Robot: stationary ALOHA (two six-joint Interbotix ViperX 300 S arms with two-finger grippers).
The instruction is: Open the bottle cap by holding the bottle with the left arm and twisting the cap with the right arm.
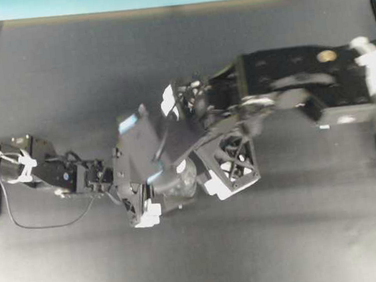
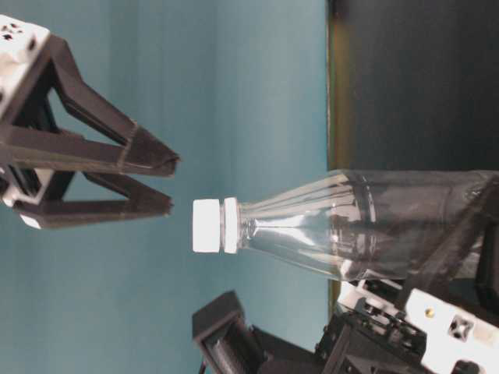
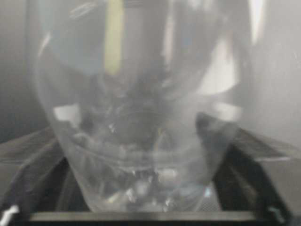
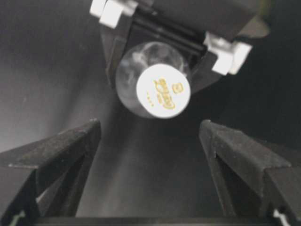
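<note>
The bottle [image 2: 366, 226] stands upright between the left gripper's [image 4: 169, 52] fingers, which sit around its lower body; the jaws stand wide, and whether the pads actually press the plastic cannot be told, so the hold may be loose. The cap [image 2: 207, 226] is on the neck, and the right gripper [image 2: 168, 183] hangs clear of it with its jaws spread and nothing between them. Judging by this, the step in hand is bringing the right gripper onto the cap. To do it well, the left gripper should first firm its hold so the body cannot spin or tip. The right gripper should then line up with the upright neck, straight down, centre the cap between its pads, close on the cap alone and not the collar below it, and only then twist. The table-level view shows the gap between fingertips and cap and the upright stance of the bottle. The right wrist view shows instead the cap's printed top [image 4: 163, 91], lying ahead of the open jaws and roughly midway between them. The overhead view hides the cap under the arms, showing only a glint of the bottle [image 1: 182, 182]. The left wrist view gives only the blurred clear body [image 3: 136, 122] filling the frame between its fingers.
</note>
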